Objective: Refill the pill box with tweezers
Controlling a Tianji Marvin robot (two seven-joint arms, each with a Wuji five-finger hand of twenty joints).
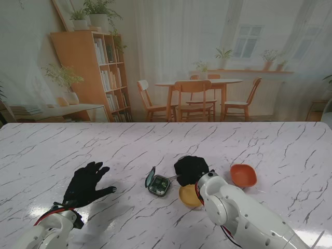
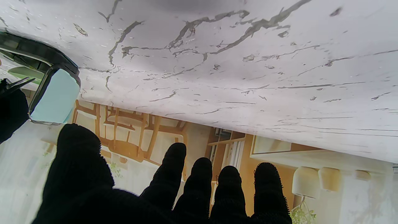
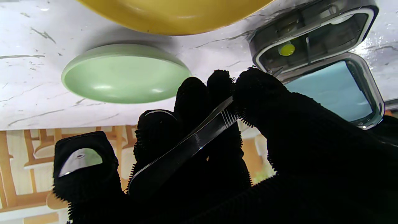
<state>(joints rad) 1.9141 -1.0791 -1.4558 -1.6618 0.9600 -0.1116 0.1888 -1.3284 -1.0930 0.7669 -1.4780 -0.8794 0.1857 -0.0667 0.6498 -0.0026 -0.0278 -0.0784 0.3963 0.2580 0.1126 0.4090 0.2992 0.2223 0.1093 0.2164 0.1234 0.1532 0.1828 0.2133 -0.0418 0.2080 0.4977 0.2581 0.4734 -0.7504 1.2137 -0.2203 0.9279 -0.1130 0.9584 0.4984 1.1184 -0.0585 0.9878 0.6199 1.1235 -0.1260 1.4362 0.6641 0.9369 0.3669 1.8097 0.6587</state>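
The small dark pill box (image 1: pixel 158 184) lies open near the table's middle, its pale blue lid (image 3: pixel 332 90) raised. One yellow pill (image 3: pixel 286 49) sits in a compartment. My right hand (image 1: pixel 191 170), in a black glove, hovers just right of the box, shut on metal tweezers (image 3: pixel 189 146) pinched between thumb and fingers. The tweezer tips (image 1: pixel 173 177) point toward the box. My left hand (image 1: pixel 86 183) hovers open above the table well left of the box, fingers spread, holding nothing. In the left wrist view the box lid (image 2: pixel 54 96) shows at the edge.
A yellow bowl (image 1: pixel 188 196) sits under my right wrist, partly hidden by the arm. An orange bowl (image 1: pixel 243 175) stands farther right. A pale green dish (image 3: pixel 124 73) shows only in the wrist views, beside the yellow bowl (image 3: pixel 174 15). White marble table (image 1: pixel 78 145) all around.
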